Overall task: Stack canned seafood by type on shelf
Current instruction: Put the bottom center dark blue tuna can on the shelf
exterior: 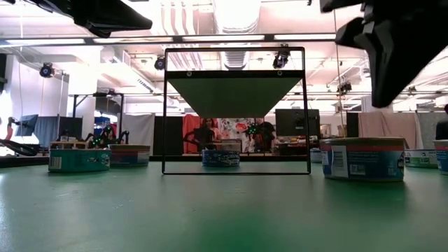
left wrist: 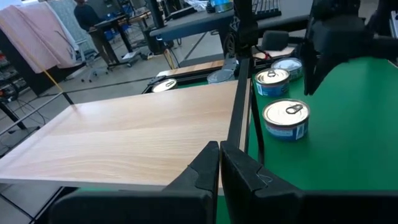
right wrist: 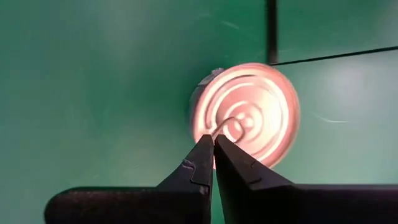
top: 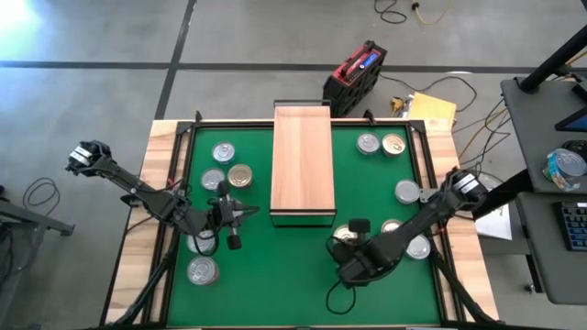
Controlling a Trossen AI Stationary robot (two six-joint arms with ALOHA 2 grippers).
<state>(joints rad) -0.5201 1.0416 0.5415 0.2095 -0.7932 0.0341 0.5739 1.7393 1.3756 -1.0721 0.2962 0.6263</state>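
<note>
Green mat point(top: 303, 266) on a wood-edged table, concrete floor around it, workshop clutter beyond. Shelf point(top: 302, 162) sits mid-mat, its top bare, so no stacking done yet by the look of it. Tins are scattered on both sides: a cluster left of the shelf incl. one gold lid point(top: 240, 175), a pair at far right point(top: 368, 143), more near the right arm. Left gripper point(top: 246, 214) hangs just off the shelf's near-left corner, fingers pressed together, holding nothing; looks parked. Right gripper point(right wrist: 213, 163) hovers directly above a gold-lid tin point(right wrist: 245, 116) near the shelf's front corner, fingers together and empty. Probably lining up over that tin; it would have to spread before any grasp.
</note>
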